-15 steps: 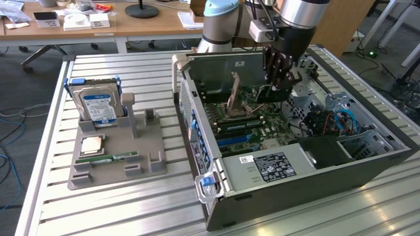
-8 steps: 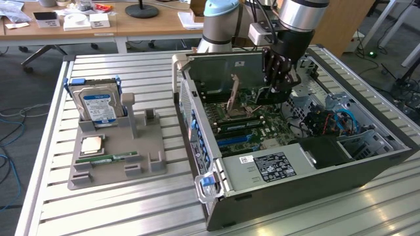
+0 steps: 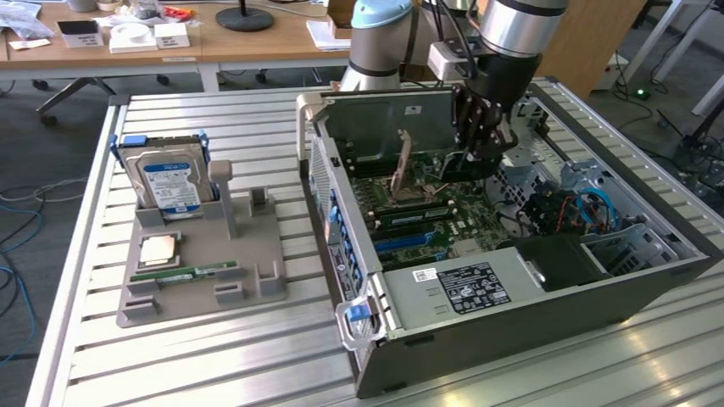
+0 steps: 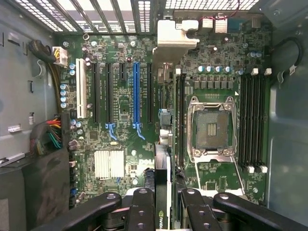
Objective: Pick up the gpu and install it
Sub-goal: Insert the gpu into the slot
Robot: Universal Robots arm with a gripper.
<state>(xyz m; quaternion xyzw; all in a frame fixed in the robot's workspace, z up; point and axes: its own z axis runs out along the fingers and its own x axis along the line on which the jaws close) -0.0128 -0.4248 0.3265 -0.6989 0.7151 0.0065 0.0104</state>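
My gripper (image 3: 481,153) hangs inside the open computer case (image 3: 633,280), shut on the gpu (image 3: 402,165). In the wrist view the gpu (image 4: 163,163) is seen edge-on, a thin dark card running away from my gripper (image 4: 163,207). Its silver bracket (image 4: 175,36) is at the far end, by the vented rear wall. The card is held above the motherboard (image 4: 120,130), between the blue expansion slot (image 4: 136,91) and the CPU socket (image 4: 211,127). Whether its lower edge touches a slot cannot be told.
A grey holder tray (image 3: 254,254) on the slatted table at the exterior view's left carries a hard drive (image 3: 169,178), a CPU (image 3: 156,248) and a green memory stick (image 3: 186,273). Coloured cables (image 4: 53,132) and the case walls hem in the motherboard. Desks stand behind.
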